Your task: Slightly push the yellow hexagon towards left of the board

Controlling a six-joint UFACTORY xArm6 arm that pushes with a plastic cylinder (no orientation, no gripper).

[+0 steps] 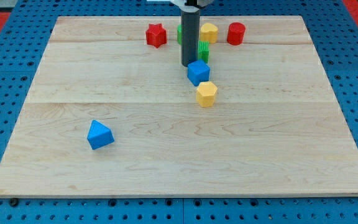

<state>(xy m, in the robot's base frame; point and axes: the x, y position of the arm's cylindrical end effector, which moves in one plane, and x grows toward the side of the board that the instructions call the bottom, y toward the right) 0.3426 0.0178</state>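
Camera view: wooden table on a blue pegboard. Dark rod coming down from the view's top, my tip near the table's upper middle, just above and slightly left of the blue cube, close to it or touching, cannot tell which. No fingers on this rod, so nothing to open or close.

Yellow hexagon just below and slightly right of the blue cube, nearly touching its lower corner, well clear of my tip with the cube in between. Sitting right of the table's centre line, in the upper half.

Green block partly hidden behind the rod, on its right side, just above the blue cube; another bit of green showing at the rod's left edge, shape unclear. Second yellow block right of the rod near the view's top, shape hard to make out. Red cylinder further right along the same row. Red star left of the rod in that row.

Blue triangle-like block alone in the lower left part, well apart from everything else
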